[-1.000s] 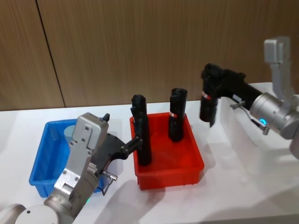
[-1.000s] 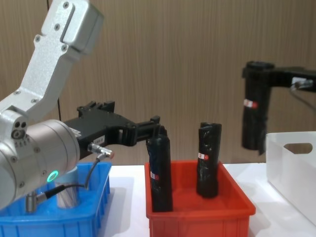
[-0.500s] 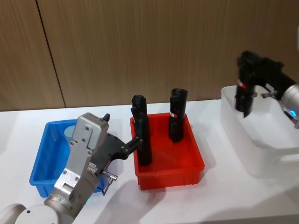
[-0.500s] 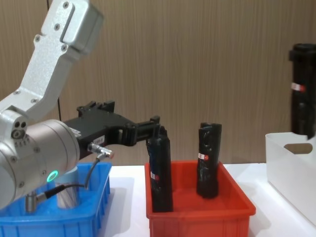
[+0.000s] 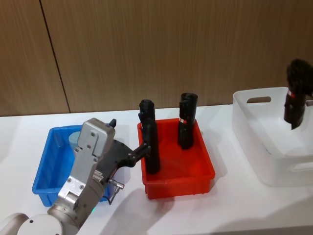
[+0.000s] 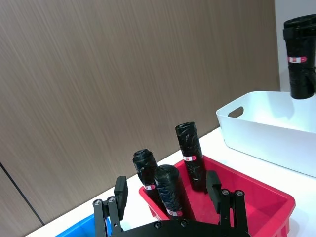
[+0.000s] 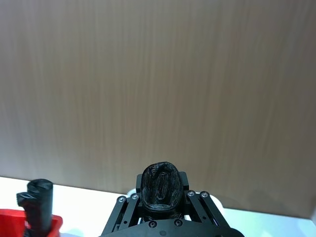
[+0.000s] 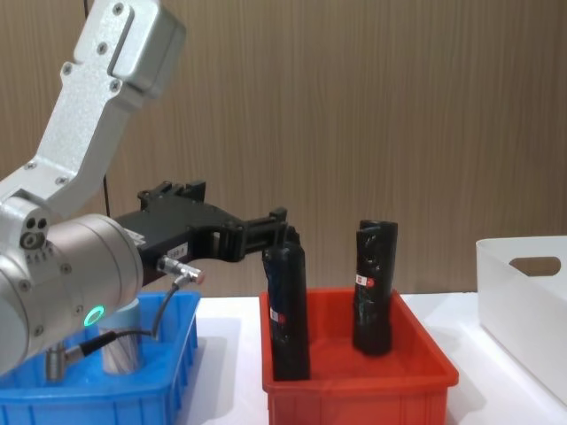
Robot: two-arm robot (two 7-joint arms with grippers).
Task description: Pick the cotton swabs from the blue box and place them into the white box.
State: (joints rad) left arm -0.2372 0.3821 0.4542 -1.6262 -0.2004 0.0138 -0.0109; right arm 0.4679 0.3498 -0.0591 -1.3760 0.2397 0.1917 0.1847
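A cotton swabs jar (image 8: 120,341) stands in the far part of the blue box (image 5: 46,169) at the left of the white surface (image 5: 234,205). The white box (image 5: 266,142) sits at the far right. Above it the right pincer (image 7: 160,217) pinches a black wrapped roll (image 5: 295,93). The left pincer (image 6: 168,197), spread, reaches over the red bin (image 5: 178,171) between the boxes, around one of its upright rolls (image 8: 288,310).

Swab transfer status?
Done: nothing; the cotton swabs sit in the blue box. In hand: the right gripper holds a black roll over the white box; the left gripper is open around another roll in the red bin. Left: moving the swabs.
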